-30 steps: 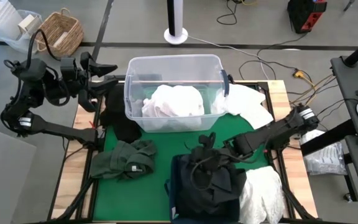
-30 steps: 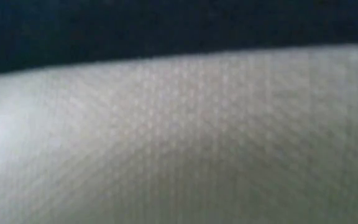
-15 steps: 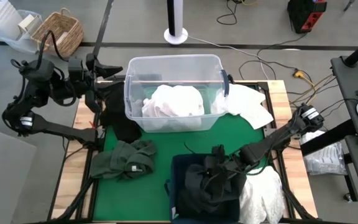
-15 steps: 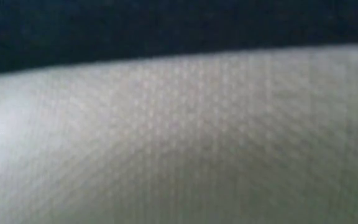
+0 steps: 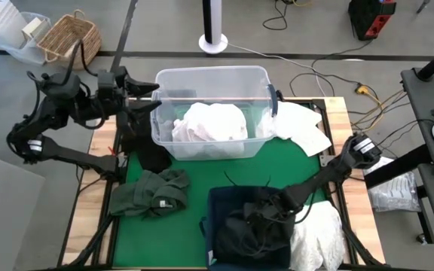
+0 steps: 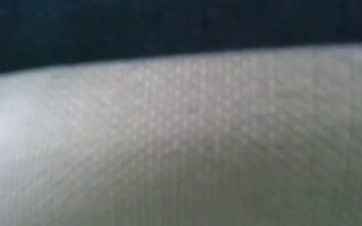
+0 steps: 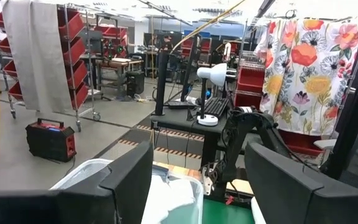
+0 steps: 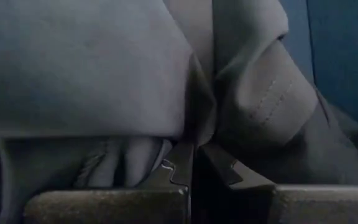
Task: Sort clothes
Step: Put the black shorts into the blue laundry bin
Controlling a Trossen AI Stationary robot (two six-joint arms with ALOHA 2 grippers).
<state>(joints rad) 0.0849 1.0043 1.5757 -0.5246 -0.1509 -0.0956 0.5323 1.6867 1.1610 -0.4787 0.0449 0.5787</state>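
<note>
— Green matting (image 5: 202, 184) covers the table from above?
— Yes. White clothes (image 5: 208, 126) fill the clear tub (image 5: 211, 77); a dark green garment (image 5: 151, 193) lies left. The right gripper (image 5: 268, 214) is clenched on a black garment (image 5: 251, 226) inside the navy bin (image 5: 215, 199).
— Low view?
— Pale fabric (image 6: 181, 138) with a dark band above it.
— Wrists?
— The left gripper (image 7: 197, 186) is partly open, holding nothing, facing the tub (image 7: 89, 174). The right gripper (image 8: 194, 165) pinches dark cloth (image 8: 92, 68).

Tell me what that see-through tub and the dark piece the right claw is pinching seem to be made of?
The tub looks like clear, glossy hard plastic: white clothes show through its walls. The dark garment, pinched by the right gripper, looks like soft matte woven or knit fabric, judging by its folds and stitched seam; the exact fibre is unclear.
</note>
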